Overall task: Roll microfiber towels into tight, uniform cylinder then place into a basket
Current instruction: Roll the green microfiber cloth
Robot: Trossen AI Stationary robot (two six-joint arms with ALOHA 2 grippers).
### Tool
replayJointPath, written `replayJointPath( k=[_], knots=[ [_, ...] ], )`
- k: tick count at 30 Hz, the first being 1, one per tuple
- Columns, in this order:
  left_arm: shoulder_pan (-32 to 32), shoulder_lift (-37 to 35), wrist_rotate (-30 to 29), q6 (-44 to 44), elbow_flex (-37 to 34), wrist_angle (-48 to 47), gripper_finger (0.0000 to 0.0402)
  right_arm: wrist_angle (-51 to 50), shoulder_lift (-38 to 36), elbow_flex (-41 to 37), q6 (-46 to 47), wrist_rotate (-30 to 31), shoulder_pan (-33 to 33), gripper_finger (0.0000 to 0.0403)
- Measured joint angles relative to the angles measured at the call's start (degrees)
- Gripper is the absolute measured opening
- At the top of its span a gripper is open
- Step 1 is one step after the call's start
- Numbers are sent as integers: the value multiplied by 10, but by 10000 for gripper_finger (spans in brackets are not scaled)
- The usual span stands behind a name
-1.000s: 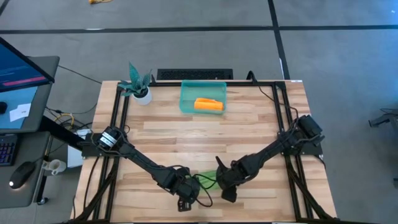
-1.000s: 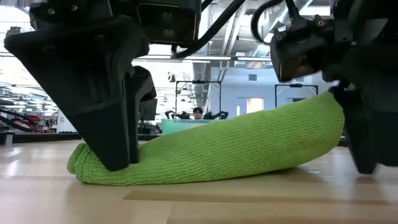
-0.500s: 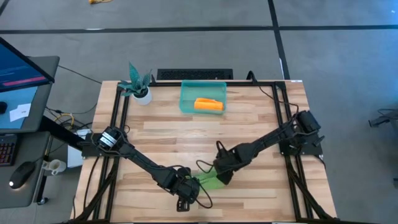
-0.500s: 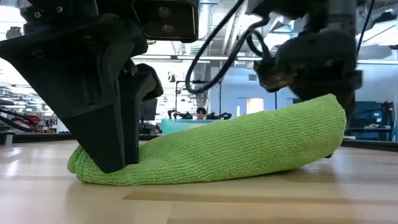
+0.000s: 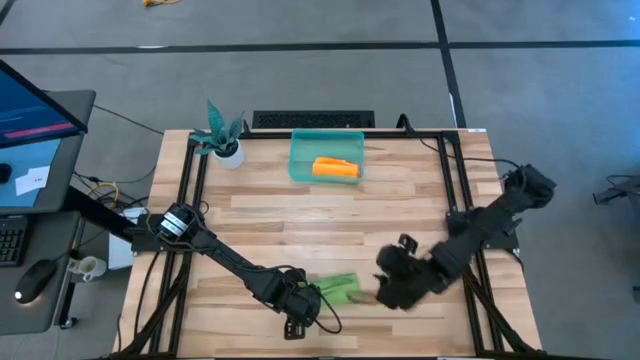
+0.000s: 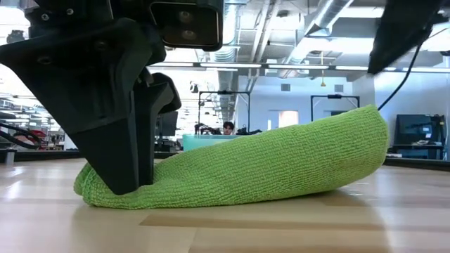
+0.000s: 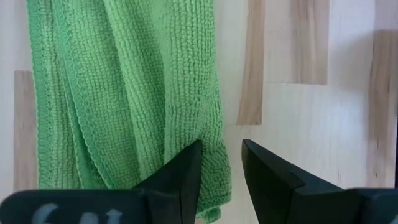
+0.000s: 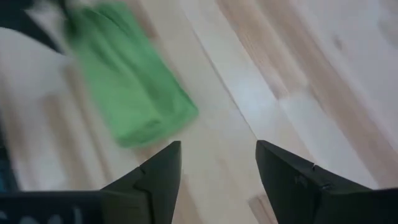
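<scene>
lime green microfiber towel (image 5: 339,290), rolled into a soft sausage, lying on the light wooden slat table (image 5: 400,200) near the front edge, between the 2 grippers. in the low view a thin squashed end under the dark finger and a fatter, raised end on the other side, so not a uniform cylinder.

left gripper (image 7: 221,163) at the thin end of the roll: 1 finger pressed on the cloth edge, the other on the bare wood just beside it, jaws partly spread with only a narrow gap. hard to tell whether any fold is truly pinched; more pinning than grasping, by the look of it.

right gripper (image 8: 217,158) off to the side, apart from the roll, fingers spread wide and empty, nothing between them.

to do this step well: better to take the roll across its middle, not at the loose end, and to squeeze enough that the layers stay wound. better also to keep the pinned end down until the other grip is firm, otherwise risk of unrolling.

long axis of the roll: along the front edge of the table, left to right, thick end pointing toward the right gripper.

farther back: shallow translucent teal plastic bin (image 5: 298,165), with an orange-yellow rolled towel (image 5: 335,168) already inside, and room beside it for 1 more.
</scene>
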Motion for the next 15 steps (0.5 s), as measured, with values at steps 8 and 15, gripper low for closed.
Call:
replayJointPath(
  k=[8,15],
  knots=[
    [0,0,1,-12,0,0,112,126,30,0,-85,162,119,229],
    [0,0,9,-20,0,1,112,267,89,0,-232,124,110,145]
  ],
)
